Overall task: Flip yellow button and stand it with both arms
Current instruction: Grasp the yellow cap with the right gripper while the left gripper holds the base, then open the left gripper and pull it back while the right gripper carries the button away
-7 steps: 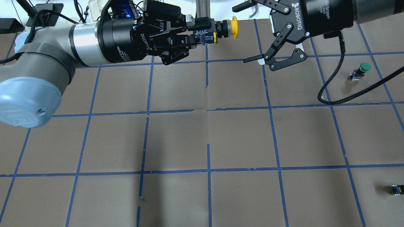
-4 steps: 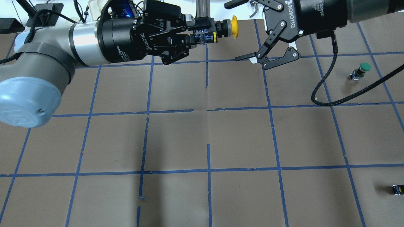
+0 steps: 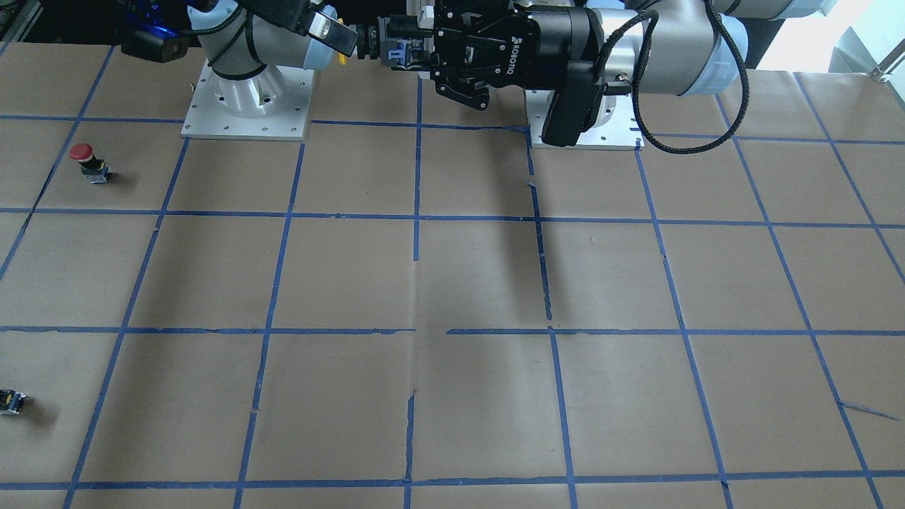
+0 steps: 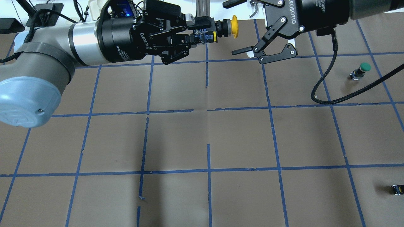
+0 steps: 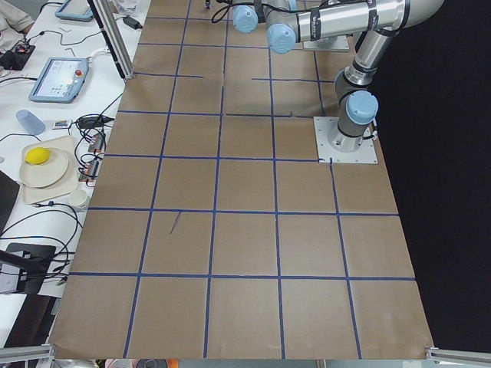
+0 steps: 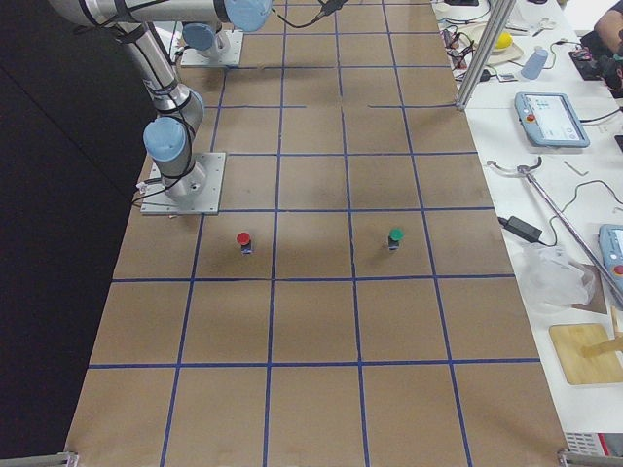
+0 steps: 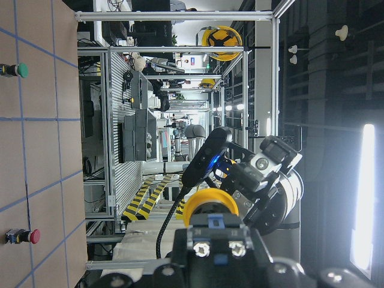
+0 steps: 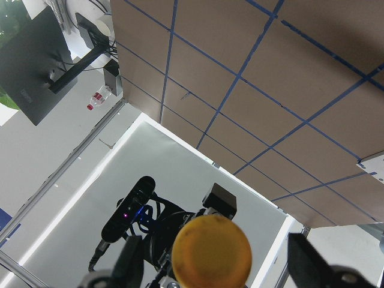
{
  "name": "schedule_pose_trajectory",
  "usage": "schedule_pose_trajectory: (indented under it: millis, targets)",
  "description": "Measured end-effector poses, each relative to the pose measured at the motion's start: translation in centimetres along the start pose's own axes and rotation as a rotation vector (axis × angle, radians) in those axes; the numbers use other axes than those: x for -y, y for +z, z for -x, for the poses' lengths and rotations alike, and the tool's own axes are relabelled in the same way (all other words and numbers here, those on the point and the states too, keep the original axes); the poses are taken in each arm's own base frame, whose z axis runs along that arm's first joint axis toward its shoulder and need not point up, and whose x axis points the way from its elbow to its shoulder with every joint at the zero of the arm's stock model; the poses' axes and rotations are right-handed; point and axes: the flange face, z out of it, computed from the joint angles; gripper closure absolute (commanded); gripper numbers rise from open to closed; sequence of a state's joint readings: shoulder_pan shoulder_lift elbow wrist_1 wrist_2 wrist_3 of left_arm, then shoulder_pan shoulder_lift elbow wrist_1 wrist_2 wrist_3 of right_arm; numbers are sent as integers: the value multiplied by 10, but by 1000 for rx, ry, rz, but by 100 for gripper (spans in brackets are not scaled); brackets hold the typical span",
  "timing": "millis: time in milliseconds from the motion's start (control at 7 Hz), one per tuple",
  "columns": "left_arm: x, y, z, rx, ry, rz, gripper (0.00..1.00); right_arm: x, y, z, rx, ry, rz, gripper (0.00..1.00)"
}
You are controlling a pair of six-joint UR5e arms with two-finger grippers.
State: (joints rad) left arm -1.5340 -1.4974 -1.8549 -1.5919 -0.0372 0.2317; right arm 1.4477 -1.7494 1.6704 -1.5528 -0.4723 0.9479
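My left gripper point(image 4: 206, 31) is shut on the black and grey body of the yellow button point(image 4: 234, 26) and holds it sideways, high above the table, cap pointing away from the wrist. My right gripper point(image 4: 228, 27) is open, with one finger on each side of the cap and not touching it. In the right wrist view the yellow cap point(image 8: 211, 252) faces the camera between the two fingers point(image 8: 129, 264). In the left wrist view the cap point(image 7: 210, 201) sits just past the gripped body, with the right gripper point(image 7: 264, 180) behind it.
A green-capped button point(image 4: 363, 70) stands at the far right. A red-capped button point(image 3: 85, 159) stands near the right arm's base. The brown table point(image 4: 208, 138) carries a grid of blue tape.
My right gripper has moved left toward the held button, still open, until its fingers straddle the yellow cap. The left arm and the button have not moved.
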Motion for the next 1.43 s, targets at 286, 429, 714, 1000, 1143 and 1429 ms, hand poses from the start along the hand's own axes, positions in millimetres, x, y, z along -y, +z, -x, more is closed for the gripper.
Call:
schedule_pose_trajectory:
  millis: [286,429,714,1000,1143,1429]
  targets:
    - [0,0,0,1,2,0,82,1,-1,0,3,1,-1,60]
    - [0,0,0,2,3,1,82,2,-1,-1,2,4,-1,67]
    - [0,0,0,5,7,2,53,3,0,-2,2,7,-1,70]
    - [-1,0,-1,10,-8,3,11,3,-1,-1,3,7,-1,71]
    - [0,0,-1,12,-28,3,11,3,-1,-1,4,8,-2,71]
    - [0,0,-2,15,-32,3,11,8,-7,1,13,5,-17,71]
